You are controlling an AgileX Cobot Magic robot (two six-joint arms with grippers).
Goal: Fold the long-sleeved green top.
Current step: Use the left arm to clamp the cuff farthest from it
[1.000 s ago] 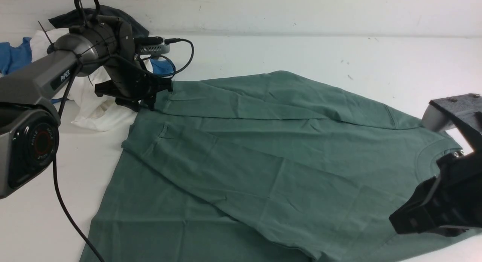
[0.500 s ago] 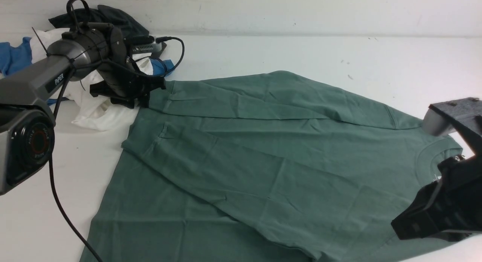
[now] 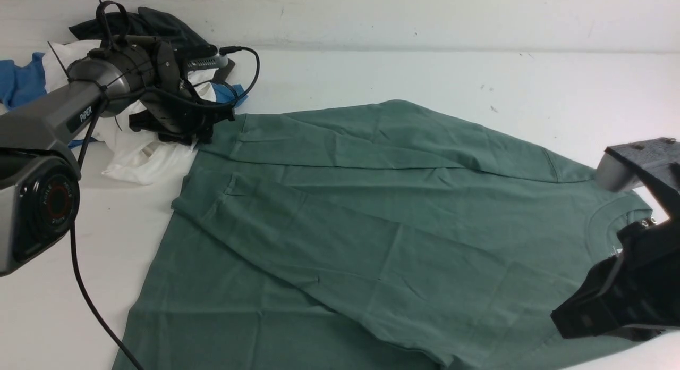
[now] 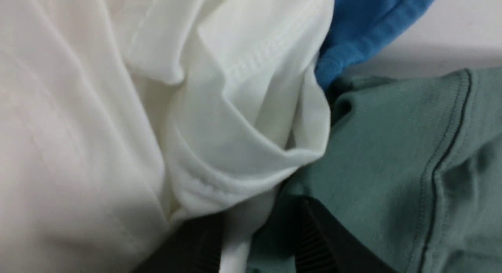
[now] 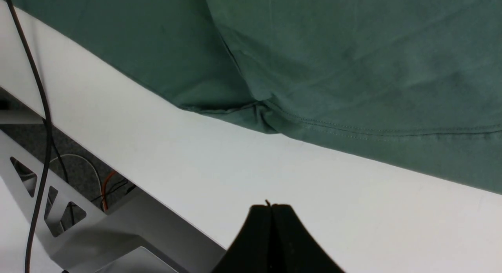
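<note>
Cuff (image 3: 237, 129) of green long-sleeved top (image 3: 372, 226) just beside left pincer (image 3: 204, 140)

In the front view the top (image 3: 382, 221) is cut off at the lower edge. Its collar (image 3: 597, 226) is partly hidden by the right hand (image 3: 568, 317), which is itself cut off at the right edge. A white speck (image 3: 613, 250) at the collar is too small to be made out. The fingertips of the left hand (image 3: 212, 129) cannot be told from its dark body. In the left wrist view one finger (image 4: 192, 247) is partly covered by the white shirt (image 4: 117, 108).
</note>
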